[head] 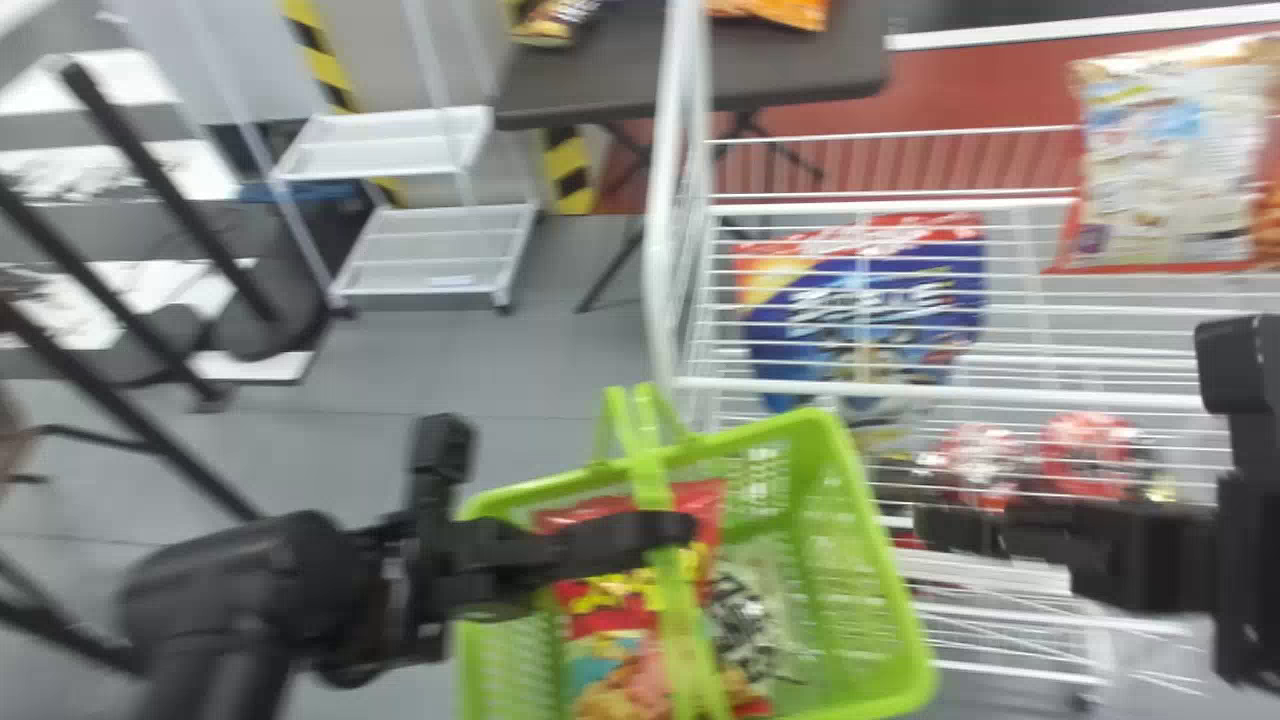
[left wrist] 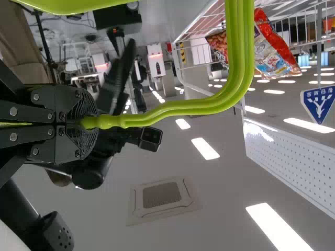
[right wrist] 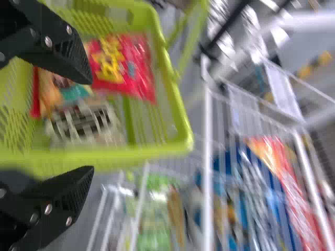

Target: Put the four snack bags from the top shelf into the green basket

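Observation:
My left gripper [head: 665,528] is shut on the handle of the green basket [head: 870,560]; in the left wrist view the gripper [left wrist: 86,123] clamps the green handle [left wrist: 235,63]. Inside the basket lie a red-and-yellow snack bag [head: 610,600] and a white-and-black bag [head: 745,620]. My right gripper [head: 930,530] is to the right of the basket. In the right wrist view that gripper [right wrist: 92,124] stands open, nothing between its fingers, with the basket [right wrist: 172,99] and its bags beyond. A pale bag with red edges [head: 1170,160] stands on the top shelf, another at its right edge [head: 1268,225].
The white wire rack [head: 940,392] fills the right side, with a blue bag [head: 860,300] and red packages [head: 1085,455] lower down. Its upright post [head: 665,200] rises behind the basket. A dark table [head: 780,80] and a white cart [head: 435,250] stand farther back.

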